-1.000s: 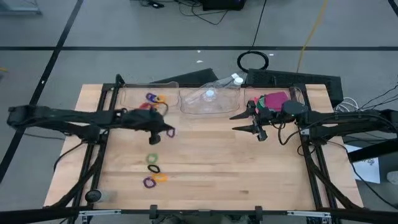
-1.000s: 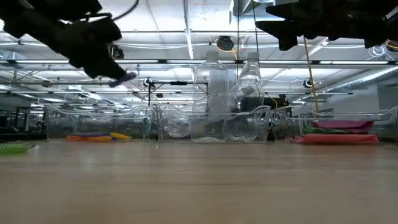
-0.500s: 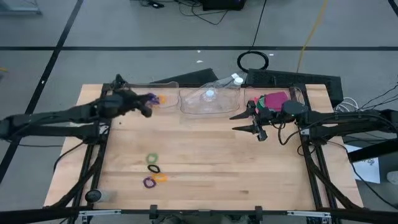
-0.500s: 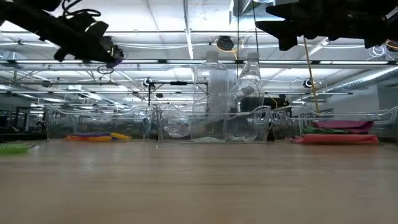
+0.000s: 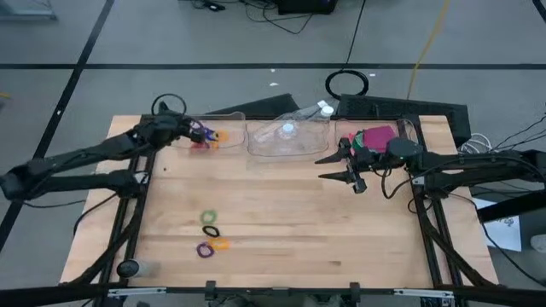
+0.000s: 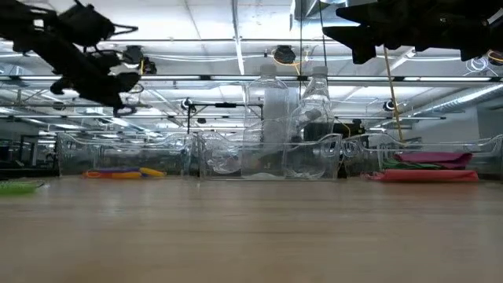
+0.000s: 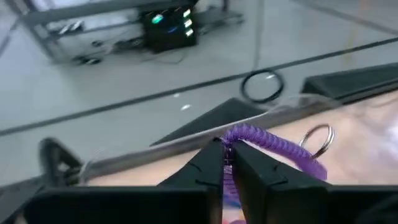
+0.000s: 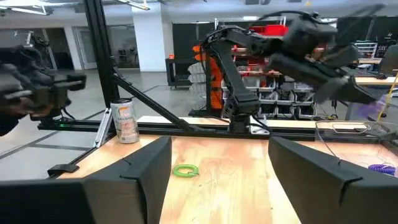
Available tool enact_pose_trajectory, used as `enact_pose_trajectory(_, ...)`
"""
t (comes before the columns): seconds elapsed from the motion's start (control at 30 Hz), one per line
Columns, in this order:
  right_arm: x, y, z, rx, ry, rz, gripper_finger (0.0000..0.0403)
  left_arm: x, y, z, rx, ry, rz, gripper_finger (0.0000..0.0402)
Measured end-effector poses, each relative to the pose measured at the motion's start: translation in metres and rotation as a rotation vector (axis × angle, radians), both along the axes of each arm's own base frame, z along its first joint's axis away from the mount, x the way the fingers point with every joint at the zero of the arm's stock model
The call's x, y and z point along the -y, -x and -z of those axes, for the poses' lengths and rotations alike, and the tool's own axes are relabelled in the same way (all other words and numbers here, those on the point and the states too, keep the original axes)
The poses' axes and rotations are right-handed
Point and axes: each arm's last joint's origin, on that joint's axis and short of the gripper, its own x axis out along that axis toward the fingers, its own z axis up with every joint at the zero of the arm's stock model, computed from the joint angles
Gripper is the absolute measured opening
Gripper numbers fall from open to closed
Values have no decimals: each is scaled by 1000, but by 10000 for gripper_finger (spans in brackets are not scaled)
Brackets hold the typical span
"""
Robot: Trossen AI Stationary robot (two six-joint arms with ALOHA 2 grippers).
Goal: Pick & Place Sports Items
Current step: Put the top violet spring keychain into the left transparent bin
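The left gripper (image 5: 189,130) sits in the upper left of the high view, over the clear tray (image 5: 181,150) at the table's far left corner, its jaws clamped on a purple coiled ring (image 7: 273,142) with a metal key ring (image 7: 316,138) at its end. In the low view this gripper (image 6: 118,101) hangs in the upper left, well above the tabletop (image 6: 251,236). Orange and red rings (image 5: 213,138) lie in the tray just beside the gripper.

The right gripper (image 5: 334,168) waits right of centre in the high view, jaws spread and empty, above bare wood. Behind it, in the upper right, a second clear tray (image 5: 409,130) holds the flat pieces, pink (image 5: 379,135) and green (image 5: 357,141) showing.

A centre tray (image 5: 286,141) at the top middle holds clear bottles (image 6: 269,118).

Lower left of centre in the high view, four loose rings lie in a cluster on the table: green (image 5: 209,218), black (image 5: 211,230), orange (image 5: 221,243) and purple (image 5: 204,250)
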Motion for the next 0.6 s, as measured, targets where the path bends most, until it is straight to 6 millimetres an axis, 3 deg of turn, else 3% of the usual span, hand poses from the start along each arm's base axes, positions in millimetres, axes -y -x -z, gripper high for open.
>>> enact_pose_trajectory(0.3, 0, 0, 0, 0, 0, 0, 196, -27, -5, 29, -96, 117, -119, 13)
enact_pose_trajectory(0.6, 0, 0, 0, 0, 3, 1, 196, -38, -14, 55, -201, 199, -135, 24)
